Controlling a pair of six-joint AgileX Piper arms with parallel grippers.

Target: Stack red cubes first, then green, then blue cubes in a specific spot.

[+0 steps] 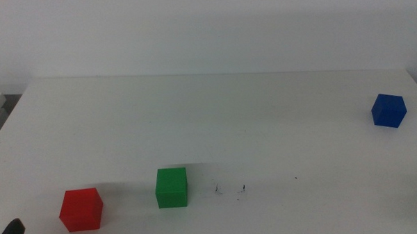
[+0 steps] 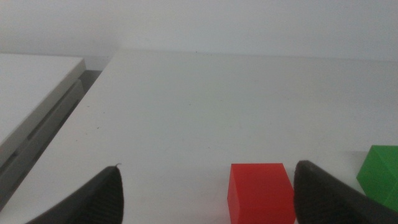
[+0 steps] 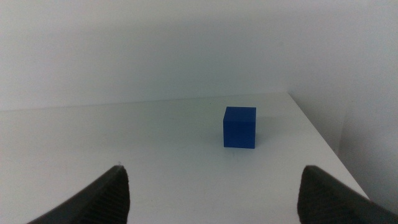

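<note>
The red cube (image 1: 81, 209) sits on the white table near the front left; in the left wrist view it (image 2: 261, 192) lies between my left gripper's open jaws, closer to one of them. My left gripper (image 1: 13, 233) shows only a dark tip at the middle view's bottom left corner. The green cube (image 1: 171, 187) stands right of the red one and shows in the left wrist view (image 2: 380, 174). The black specks of the spot (image 1: 230, 190) lie just right of the green cube. The blue cube (image 1: 389, 111) sits far right; the right wrist view shows it (image 3: 240, 127) ahead of my open right gripper (image 3: 211, 193).
The table's far edge (image 1: 221, 74) meets a white wall. A second pale surface (image 2: 31, 87) lies beyond the table's left edge, with a gap between them. The table's right edge (image 3: 323, 140) runs close to the right of the blue cube.
</note>
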